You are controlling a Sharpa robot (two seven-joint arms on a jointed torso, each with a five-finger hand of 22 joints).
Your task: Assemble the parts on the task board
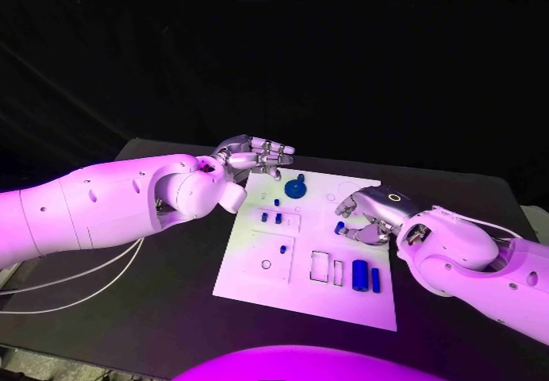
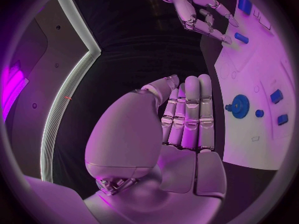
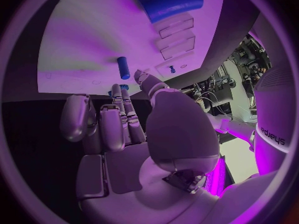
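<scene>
Table (image 1: 137, 317): black, carrying the white task board.
Task board (image 1: 286, 294): white plate, lying flat in the middle of the table, slightly turned, with outlined slots and small holes on its surface.
Gear part (image 1: 297, 189): round blue toothed piece with a knob, standing near the far edge of the task board; also seen in the left wrist view (image 2: 239, 106).
Small blue parts (image 1: 272, 216): a cluster of short pieces in a recess on the far-left portion of the board, just nearer than the gear part.
Cylinder parts (image 1: 362, 275): two upright-lying blue bars, side by side, near the board's right edge toward the near side, beside two empty rectangular slots.
Small blue peg (image 1: 339, 228): standing upright on the board, just beside the fingertips of the right robot hand; seen in the right wrist view as a short cylinder (image 3: 123, 67) just beyond the fingers.
Left robot hand (image 1: 251, 155): hovering over the table at the far-left corner of the board, fingers straight and pressed together side by side, holding nothing; palm and fingers seen in the left wrist view (image 2: 181, 129).
Right robot hand (image 1: 368, 214): over the board's right edge, fingers loosely curled and slightly apart, nothing between them; fingertips near the small blue peg but contact not discernible.
</scene>
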